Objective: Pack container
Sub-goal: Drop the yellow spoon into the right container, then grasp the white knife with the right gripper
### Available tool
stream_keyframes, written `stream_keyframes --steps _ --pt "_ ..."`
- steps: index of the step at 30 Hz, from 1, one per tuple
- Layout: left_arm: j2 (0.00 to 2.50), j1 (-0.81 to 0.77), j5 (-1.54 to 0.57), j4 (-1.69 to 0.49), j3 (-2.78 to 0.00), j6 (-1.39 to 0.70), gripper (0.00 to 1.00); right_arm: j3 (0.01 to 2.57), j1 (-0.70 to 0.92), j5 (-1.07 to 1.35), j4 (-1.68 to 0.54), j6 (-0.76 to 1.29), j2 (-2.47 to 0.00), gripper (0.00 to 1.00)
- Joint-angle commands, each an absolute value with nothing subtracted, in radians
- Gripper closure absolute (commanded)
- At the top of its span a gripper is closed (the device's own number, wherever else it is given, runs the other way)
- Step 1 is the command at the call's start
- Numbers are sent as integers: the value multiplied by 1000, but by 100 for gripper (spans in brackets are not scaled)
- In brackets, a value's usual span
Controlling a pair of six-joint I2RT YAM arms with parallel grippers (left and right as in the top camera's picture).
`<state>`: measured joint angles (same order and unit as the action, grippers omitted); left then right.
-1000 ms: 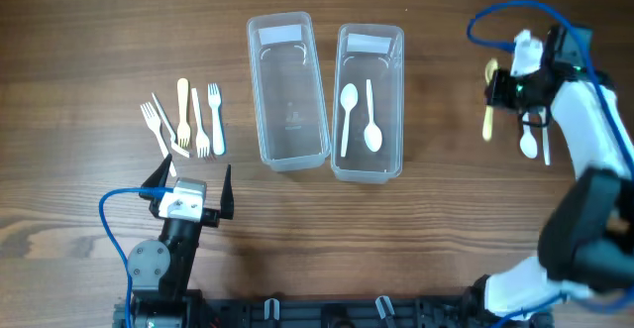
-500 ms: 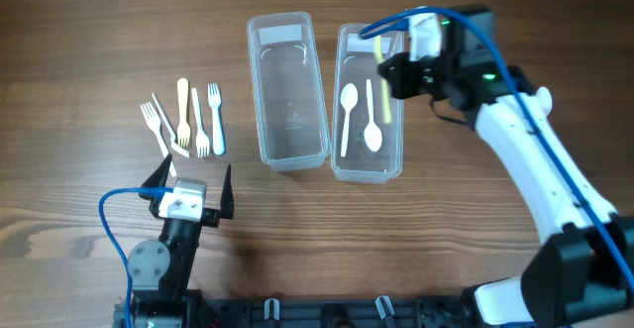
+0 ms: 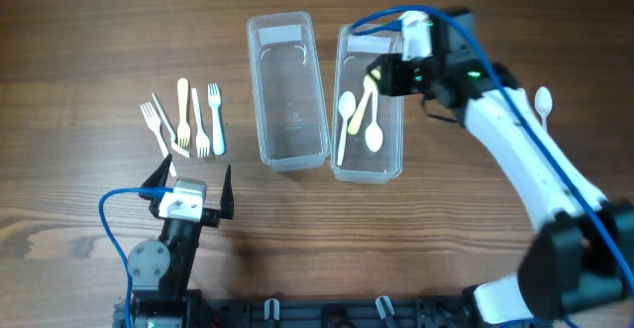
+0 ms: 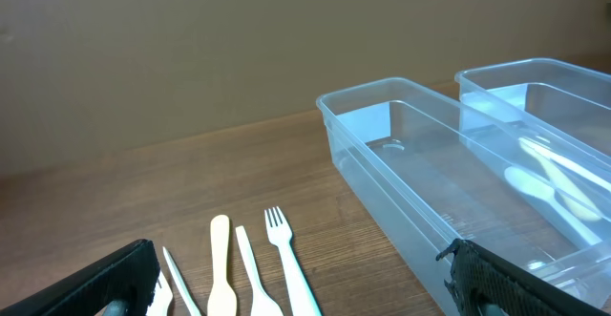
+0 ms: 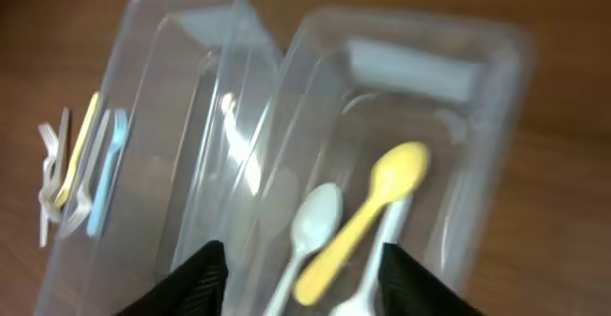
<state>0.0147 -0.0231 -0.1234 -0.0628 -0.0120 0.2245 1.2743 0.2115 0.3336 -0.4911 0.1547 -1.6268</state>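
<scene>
**Observer:** Right side. Jaws?

**Arm:** My right gripper [image 5: 304,259] hangs over the right container [image 3: 399,90]. Fingers are about half open, gripping nothing. The wrist view is blurred, but the gap is plain.

**Observer:** The yellow spoon?

**Arm:** The yellow spoon [image 5: 368,216] is inside the right container, below my fingers and clear of them. It lies slanted among the two white spoons [image 3: 372,136] there, bowl toward the far end.

**Observer:** Left side?

**Arm:** My left gripper [image 3: 196,169] hovers above the near edge of the table [image 3: 99,51], jaws released, holding nothing. The forks [image 3: 201,120] lie in a loose cluster just beyond it, a pale yellow one among the white. The left container [image 3: 287,120] stands just beside the right one, long sides parallel.

**Observer:** Anything else out?

**Arm:** A loose white spoon [image 3: 542,98] lies on the wood, well right of both containers.
</scene>
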Motion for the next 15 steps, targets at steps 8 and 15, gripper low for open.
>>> stream_keyframes --steps 8,15 --pt "9 -17 -118 -64 -6 239 0 1287 -81 -236 -728 -129 -1364 49" --pt "9 -17 -118 -64 -6 239 0 1250 -283 -159 -733 -131 -1546 52"
